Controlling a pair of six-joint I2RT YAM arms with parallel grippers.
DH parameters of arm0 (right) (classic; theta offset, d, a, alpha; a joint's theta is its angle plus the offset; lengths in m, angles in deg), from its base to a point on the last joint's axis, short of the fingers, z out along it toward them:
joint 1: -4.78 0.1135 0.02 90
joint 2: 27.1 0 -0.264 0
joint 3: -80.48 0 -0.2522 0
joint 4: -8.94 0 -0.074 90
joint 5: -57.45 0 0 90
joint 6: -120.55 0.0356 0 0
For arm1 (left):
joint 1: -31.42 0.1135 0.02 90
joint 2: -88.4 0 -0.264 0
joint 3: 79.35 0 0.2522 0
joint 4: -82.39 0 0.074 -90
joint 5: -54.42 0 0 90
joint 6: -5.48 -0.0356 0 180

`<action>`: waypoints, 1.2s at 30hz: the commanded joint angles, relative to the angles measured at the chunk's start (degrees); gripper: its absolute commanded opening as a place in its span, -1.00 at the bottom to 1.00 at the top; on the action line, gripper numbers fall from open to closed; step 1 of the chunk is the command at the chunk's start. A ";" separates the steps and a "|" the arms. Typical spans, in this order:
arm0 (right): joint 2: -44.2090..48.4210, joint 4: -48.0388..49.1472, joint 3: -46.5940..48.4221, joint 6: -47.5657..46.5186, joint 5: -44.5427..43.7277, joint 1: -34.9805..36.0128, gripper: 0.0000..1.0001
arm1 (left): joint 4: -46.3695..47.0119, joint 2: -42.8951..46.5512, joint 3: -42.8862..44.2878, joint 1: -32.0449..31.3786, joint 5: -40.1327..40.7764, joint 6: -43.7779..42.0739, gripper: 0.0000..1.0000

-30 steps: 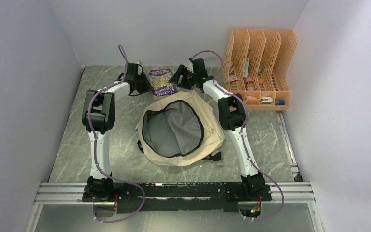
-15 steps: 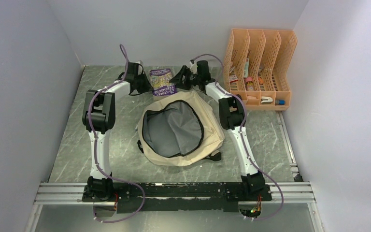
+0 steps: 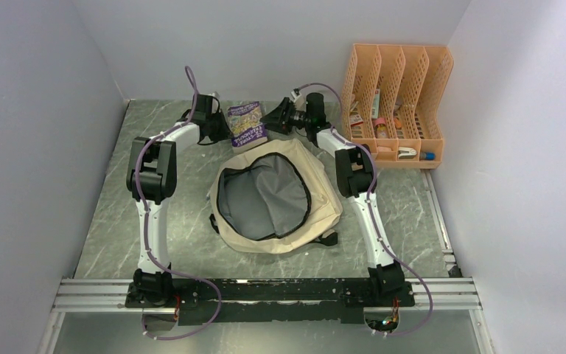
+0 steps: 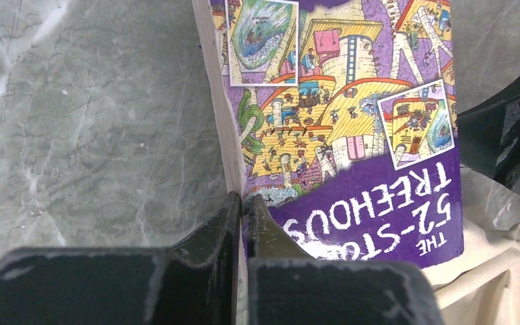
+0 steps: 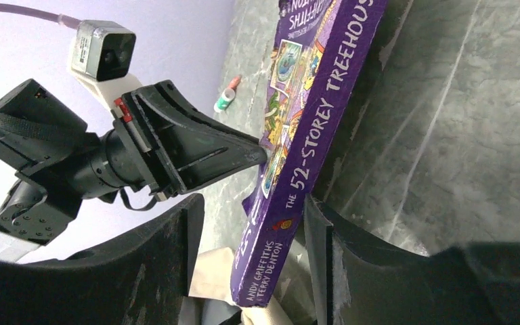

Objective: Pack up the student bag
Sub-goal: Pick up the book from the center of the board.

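The beige student bag (image 3: 317,199) lies in the middle of the table, its mouth wide open on grey lining. A purple paperback, "The 52-Storey Treehouse" (image 3: 245,125), is tilted up on its lower edge at the bag's far rim. My left gripper (image 3: 223,127) is shut on the book's left edge; the left wrist view shows the jaws (image 4: 244,202) pinched on the cover (image 4: 352,122). My right gripper (image 3: 274,118) is open, and its fingers (image 5: 250,203) straddle the book's spine (image 5: 315,142) with a gap on one side only.
An orange perforated file organizer (image 3: 394,74) holding several small items stands at the back right. A small green and red tube (image 5: 227,97) lies on the table beyond the book. Grey walls close in the left, back and right.
The book has stayed in about the same spot. My right gripper has risen a little and turned.
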 commanded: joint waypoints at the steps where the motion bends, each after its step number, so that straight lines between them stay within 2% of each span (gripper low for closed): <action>1: 2.17 0.04 1.07 1.77 7.41 4.72 0.16 | -8.47 -6.82 -2.35 -3.02 1.83 -2.37 -0.90; 6: 2.41 -12.87 2.23 -6.55 1.20 4.67 0.11 | -8.39 -6.82 -2.26 -3.10 1.37 -2.29 -0.90; 18: 1.77 -28.74 5.28 -14.48 -4.05 6.59 0.06 | -8.34 -7.20 -1.82 -3.87 0.71 -2.20 -0.90; 21: 1.15 -27.97 4.82 -14.10 -2.87 7.25 0.06 | -8.36 -7.19 -1.68 -4.30 0.56 -2.42 -0.90; 25: 0.06 -20.02 3.60 -8.80 0.69 8.07 0.07 | -8.45 -7.19 -1.55 -4.89 0.38 -2.80 -0.90; 31: -5.60 -13.09 10.10 -1.88 1.52 8.53 0.07 | -8.06 -7.19 -1.72 -5.92 -0.48 -2.99 -0.90; 36: -6.36 -14.22 10.02 -2.60 2.26 8.74 0.07 | -7.23 -7.12 -1.82 -7.42 -2.24 -3.22 -0.90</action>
